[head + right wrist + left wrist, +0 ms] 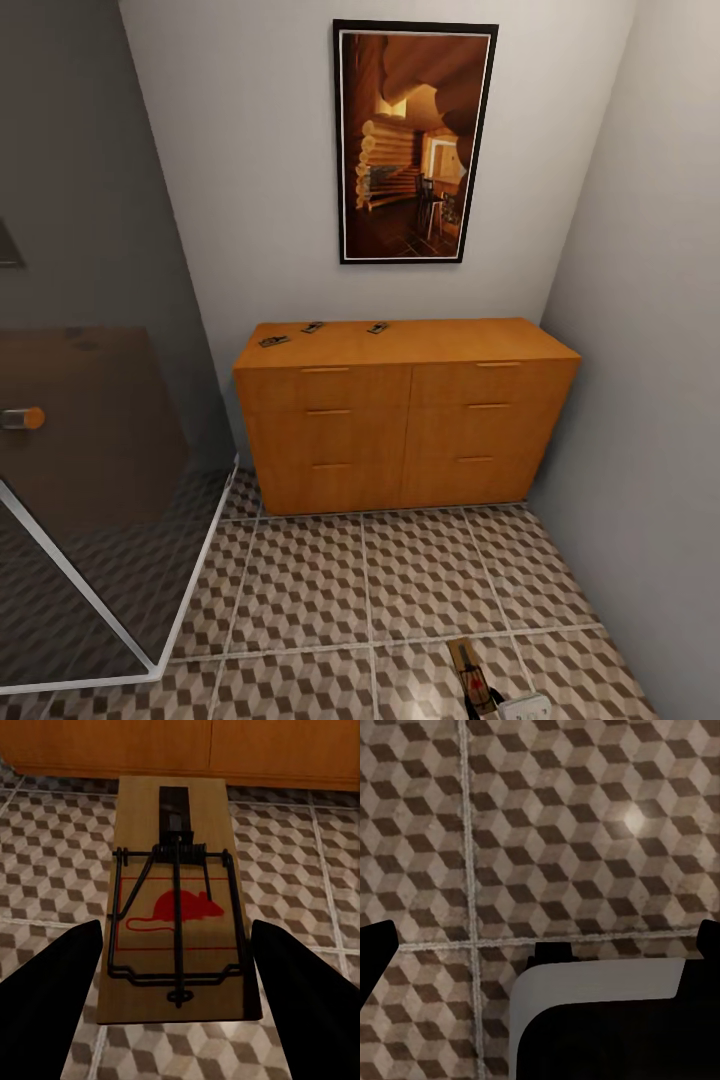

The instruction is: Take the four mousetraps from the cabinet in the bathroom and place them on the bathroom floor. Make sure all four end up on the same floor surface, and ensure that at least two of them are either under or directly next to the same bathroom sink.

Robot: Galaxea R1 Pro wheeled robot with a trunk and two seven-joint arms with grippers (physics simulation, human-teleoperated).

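Three mousetraps [318, 332] lay on top of the cabinet [405, 420], spread along its left half near the back wall, while a fourth mousetrap [178, 896] sat at the right gripper [177, 1001], low over the bathroom floor [330, 590] and well short of the cabinet front. In the head view that trap [470, 675] showed near the lower edge, just ahead of a pale piece of the right arm.

In the right wrist view the trap lay straight out between the two dark fingers [52, 997], its long axis running along the line of the gripper and away toward the cabinet's base. The red mouse mark and the wire bar sat at the near end, the dark catch plate at the far end. The fingers stood closed on either side of the board, with no real gap at their tips, so they were pinching it; whether the board rested on the tiles or hung just above them I could not tell.

The right arm was plainly the nearer one to this trap. The left wrist view looked down at bare cube-pattern tile [547, 832]; its dark finger edges sat far apart at the sides, apparently open with nothing between them.

No sink showed, so how near this trap lay to it could not be judged.
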